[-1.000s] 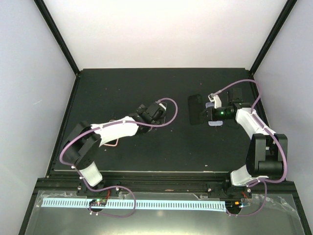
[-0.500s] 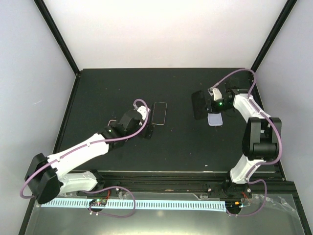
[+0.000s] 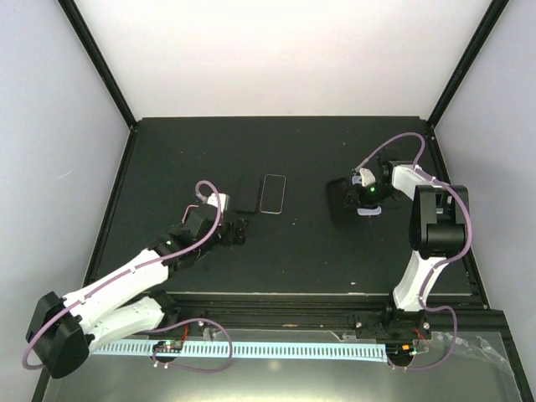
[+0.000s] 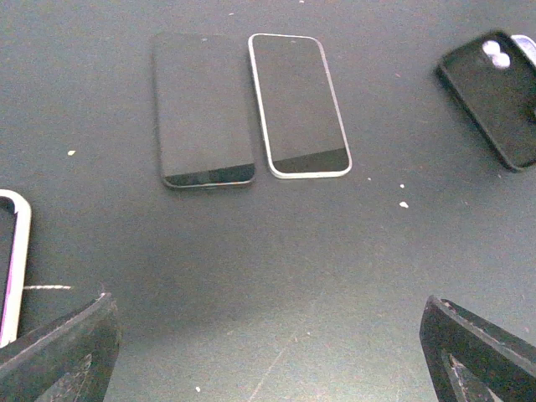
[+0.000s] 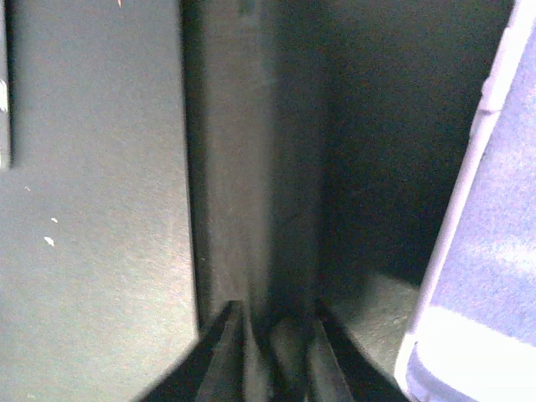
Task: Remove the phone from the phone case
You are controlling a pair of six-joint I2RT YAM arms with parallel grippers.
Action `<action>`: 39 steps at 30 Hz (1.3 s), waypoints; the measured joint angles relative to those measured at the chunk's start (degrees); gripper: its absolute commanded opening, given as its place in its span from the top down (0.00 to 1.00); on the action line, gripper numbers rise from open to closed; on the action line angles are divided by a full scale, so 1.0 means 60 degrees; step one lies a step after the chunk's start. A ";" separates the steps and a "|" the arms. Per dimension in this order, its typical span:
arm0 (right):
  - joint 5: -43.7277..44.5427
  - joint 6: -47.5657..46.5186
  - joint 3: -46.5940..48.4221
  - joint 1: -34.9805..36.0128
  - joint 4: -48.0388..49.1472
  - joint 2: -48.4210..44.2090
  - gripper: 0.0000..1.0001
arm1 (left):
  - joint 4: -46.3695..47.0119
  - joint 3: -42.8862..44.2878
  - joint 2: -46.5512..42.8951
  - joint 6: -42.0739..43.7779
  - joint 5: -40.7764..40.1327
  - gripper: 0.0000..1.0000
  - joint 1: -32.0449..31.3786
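Two bare phones lie side by side at mid table: a dark phone (image 3: 246,193) (image 4: 203,109) and a silver-rimmed phone (image 3: 272,194) (image 4: 299,105). My left gripper (image 3: 234,232) (image 4: 268,306) is open wide and empty, a little nearer than the phones. My right gripper (image 3: 352,194) (image 5: 276,335) is shut on the edge of a black phone case (image 3: 337,201) (image 5: 243,167), which also shows in the left wrist view (image 4: 494,100). Whether a phone is inside the case is hidden.
A pale lavender case (image 3: 368,209) (image 5: 494,251) lies just right of the black case. A pink-and-white-rimmed case (image 4: 10,268) lies at the left edge of the left wrist view. Black frame posts stand at the table's far corners.
My left gripper has drawn back toward the near left, uncovering the two phones lying side by side. My right gripper has shifted slightly with the black case.
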 measured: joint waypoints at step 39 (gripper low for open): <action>-0.4331 -0.4138 -0.3202 0.0000 -0.1005 -0.8462 0.20 | 0.0215 0.0692 0.3792 -0.2412 0.0670 0.01 0.6171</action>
